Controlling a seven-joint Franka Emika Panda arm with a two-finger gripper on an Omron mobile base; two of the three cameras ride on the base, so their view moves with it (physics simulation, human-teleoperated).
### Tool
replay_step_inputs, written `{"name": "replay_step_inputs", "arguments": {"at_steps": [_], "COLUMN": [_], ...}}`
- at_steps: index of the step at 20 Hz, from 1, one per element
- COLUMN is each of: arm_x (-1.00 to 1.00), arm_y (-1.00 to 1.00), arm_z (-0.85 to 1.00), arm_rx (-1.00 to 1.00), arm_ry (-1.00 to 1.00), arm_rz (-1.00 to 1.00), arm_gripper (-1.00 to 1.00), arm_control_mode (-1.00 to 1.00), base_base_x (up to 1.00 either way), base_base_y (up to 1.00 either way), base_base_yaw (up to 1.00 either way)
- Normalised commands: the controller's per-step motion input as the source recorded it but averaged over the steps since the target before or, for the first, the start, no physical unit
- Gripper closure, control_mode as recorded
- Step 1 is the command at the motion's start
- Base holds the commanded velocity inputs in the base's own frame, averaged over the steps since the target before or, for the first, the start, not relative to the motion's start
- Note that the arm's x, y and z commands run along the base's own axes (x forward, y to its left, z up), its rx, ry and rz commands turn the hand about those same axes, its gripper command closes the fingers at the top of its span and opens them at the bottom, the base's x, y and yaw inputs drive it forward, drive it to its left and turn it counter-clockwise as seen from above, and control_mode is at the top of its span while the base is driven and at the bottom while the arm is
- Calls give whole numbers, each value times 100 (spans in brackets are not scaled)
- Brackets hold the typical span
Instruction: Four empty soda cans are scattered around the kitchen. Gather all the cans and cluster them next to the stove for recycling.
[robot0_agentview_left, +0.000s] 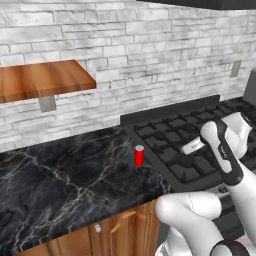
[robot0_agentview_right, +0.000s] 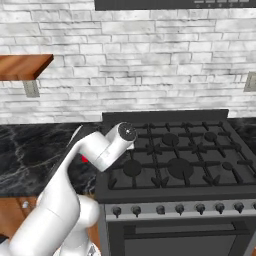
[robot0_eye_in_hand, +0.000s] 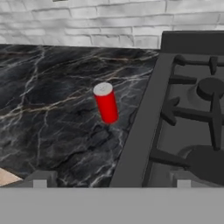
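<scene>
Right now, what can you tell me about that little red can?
The red can is a small plain cylinder with a silvery top, looking like painted metal. It stands upright on the black marbled counter, close beside the stove's left edge without touching it. Nothing grips or touches it except the counter underneath.

The soda can (robot0_agentview_left: 139, 156) is bright red with a silver top. It stands on a black marble counter (robot0_agentview_left: 60, 175) veined in white and pale tan. The stove (robot0_agentview_right: 175, 160) is black, its burner grates (robot0_agentview_right: 170, 150) dark charcoal and its knobs (robot0_agentview_right: 200, 208) dark with a silvery glint. The wall (robot0_agentview_left: 150, 45) is whitewashed brick, streaked grey. The shelf (robot0_agentview_left: 42, 80) is warm reddish-brown wood with a visible grain, and the cabinet fronts (robot0_agentview_left: 120, 232) are orange-brown wood.
</scene>
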Motion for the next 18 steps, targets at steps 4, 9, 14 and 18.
{"name": "replay_step_inputs", "arguments": {"at_steps": [4,9,14,18], "arm_x": [-53,0,0,0], "arm_y": [-27,0,0,0], "arm_z": [-6,0,0,0], "arm_rx": [3,0,0,0], "arm_ry": [-12,0,0,0], "arm_rz": [0,0,0,0], "arm_gripper": [-100,-100,-100,-100], "arm_control_mode": [100,100,100,100], "base_base_x": [-25,-100,-42,19], "base_base_y": [-13,-56,-82,-98], "base_base_yaw": [0,2,-9,-16]}}
